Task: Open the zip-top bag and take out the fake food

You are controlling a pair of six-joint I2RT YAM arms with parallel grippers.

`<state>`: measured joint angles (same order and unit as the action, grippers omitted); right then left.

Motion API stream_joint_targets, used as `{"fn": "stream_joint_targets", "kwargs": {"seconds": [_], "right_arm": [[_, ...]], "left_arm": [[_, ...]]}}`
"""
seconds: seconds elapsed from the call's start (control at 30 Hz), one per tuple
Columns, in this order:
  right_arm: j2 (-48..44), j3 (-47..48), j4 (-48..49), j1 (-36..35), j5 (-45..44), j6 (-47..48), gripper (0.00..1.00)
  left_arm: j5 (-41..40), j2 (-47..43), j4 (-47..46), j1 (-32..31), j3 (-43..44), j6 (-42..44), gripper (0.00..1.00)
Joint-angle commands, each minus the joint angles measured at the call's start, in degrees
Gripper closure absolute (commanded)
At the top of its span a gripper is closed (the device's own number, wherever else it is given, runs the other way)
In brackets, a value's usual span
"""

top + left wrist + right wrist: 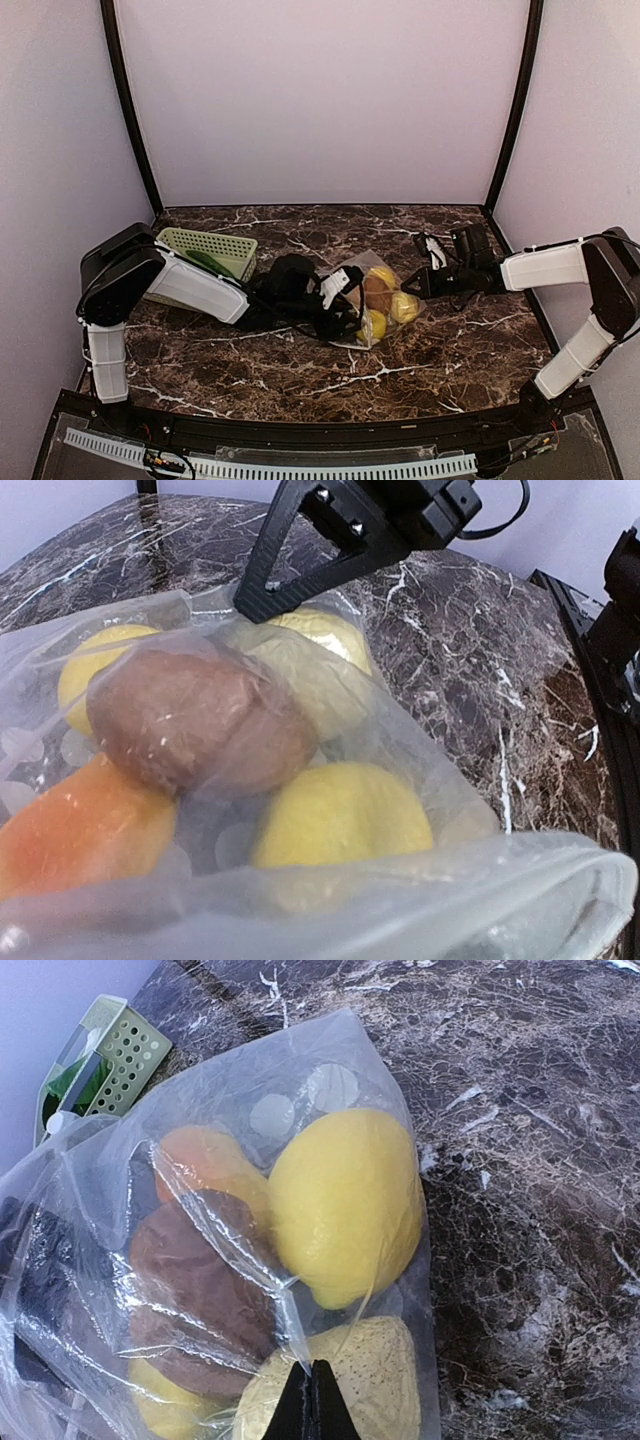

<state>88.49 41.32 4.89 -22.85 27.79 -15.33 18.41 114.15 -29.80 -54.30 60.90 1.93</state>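
Nearest film: clear plastic zip-top bag (480,880) printed with pale round dots fills the left wrist view; a thick fold of it runs along the bottom of that view.
Bag position: middle of the dark brown marble counter (300,370), between the two arms' tips, right of the basket and apart from it; whether it rests fully on the counter, cannot tell.
Contents: fake food (385,300), every piece inside the bag, packed touching one another.
Pieces seen: smooth yellow lemon-shaped piece (345,1205); brown rounded piece (200,1280) against it; orange piece (205,1165) just above the brown one in the right wrist view; pale yellow dimpled piece (350,1375) closest to the right fingertips; one more yellow piece partly hidden at lower left.
Right side: right gripper (310,1400), black fingertips pressed together, pinching the bag film on the bag's right edge; creases in the film run into the pinch.
Left side: left gripper (335,288) at the bag's left edge; its fingers are hidden behind film in its own wrist view, so open or closed, cannot tell.
Bag mouth: zipped or parted, cannot tell.
Rear left: pale green slotted plastic basket (205,248) behind the left arm, a dark green item (210,262) lying in it.
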Motion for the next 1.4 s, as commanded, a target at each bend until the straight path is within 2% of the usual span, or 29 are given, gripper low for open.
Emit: {"fn": "stream_joint_targets", "kwargs": {"seconds": [0.0, 0.23, 0.47, 0.53, 0.6, 0.7, 0.8, 1.17, 1.37], "right_arm": [[-0.3, -1.6, -0.2, 0.1, 1.3, -0.6, 1.00], [-0.7, -3.0, 1.2, 0.1, 2.0, -2.0, 1.00], [-0.9, -4.6, 2.2, 0.1, 2.8, -2.9, 1.00], [-1.0, -4.5, 2.1, 0.1, 2.6, -2.8, 1.00], [-1.0, -4.2, 1.5, 0.1, 2.0, -2.5, 1.00], [-1.3, -3.7, 0.7, 0.1, 1.4, -2.1, 1.00], [-1.4, -3.4, 0.2, 0.1, 0.8, -1.7, 1.00], [-1.7, -3.1, -0.3, 0.4, -0.5, -1.4, 1.00], [-2.2, -2.8, -0.8, 0.6, -0.5, -1.1, 1.00]], "left_arm": [[1.1, 2.0, -0.9, -0.8, 2.4, 1.9, 0.32], [1.0, 4.5, -1.1, -2.4, 4.1, 3.8, 0.14], [-0.3, 8.3, 1.3, -2.4, 7.5, 3.2, 0.07], [-0.7, 8.9, 2.0, -2.4, 7.9, 3.2, 0.08], [-1.0, 8.9, 3.0, -2.4, 7.7, 3.4, 0.14], [-1.3, 7.0, 3.9, -2.4, 6.0, 3.3, 0.35], [-1.9, 2.6, 2.0, -2.4, 1.7, 2.4, 0.47], [-7.2, -12.6, 3.2, -2.2, -7.3, 0.6, 0.49], [-8.4, -22.3, 6.2, 0.6, -11.8, -3.1, 0.49]]}}
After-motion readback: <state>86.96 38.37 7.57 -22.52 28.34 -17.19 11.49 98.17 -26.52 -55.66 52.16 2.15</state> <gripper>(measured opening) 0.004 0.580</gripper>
